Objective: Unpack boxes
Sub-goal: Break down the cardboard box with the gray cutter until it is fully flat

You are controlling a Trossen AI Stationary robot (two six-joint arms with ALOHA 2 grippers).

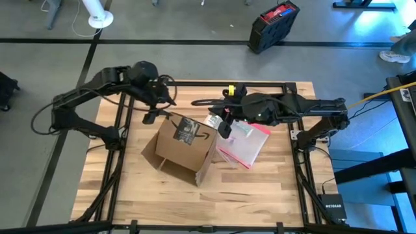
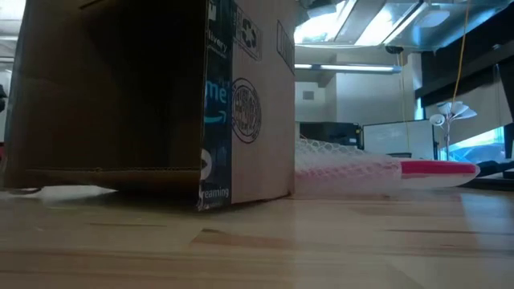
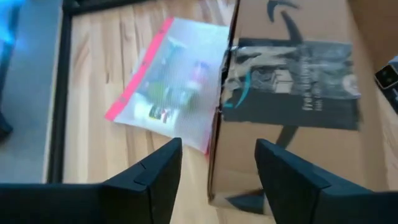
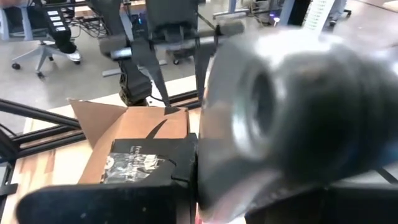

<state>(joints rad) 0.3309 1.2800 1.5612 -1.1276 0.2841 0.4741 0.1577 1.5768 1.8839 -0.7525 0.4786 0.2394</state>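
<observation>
Left pincer (image 3: pixel 217 177), jaws apart, hangs over w/ nothing held above the cardboard box's (image 1: pixel 182 146) far edge, mid-table. Clear pouch (image 1: pixel 246 144) lies beside it under my right pincer (image 1: pixel 224 127). Looks mid-unpack; next: grab box, clear it off.

Open-sided cardboard box (image 2: pixel 152 104) stands on the table (image 2: pixel 257 241), plastic pouch (image 2: pixel 377 172) lying just beside.

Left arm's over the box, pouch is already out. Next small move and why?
Probably lower the left gripper so its open fingers straddle the cardboard box edge below them, then close. The box stands on the table with its open side facing the low camera, and the clear pouch lies beside it. The right gripper sits at the box's far corner.
</observation>
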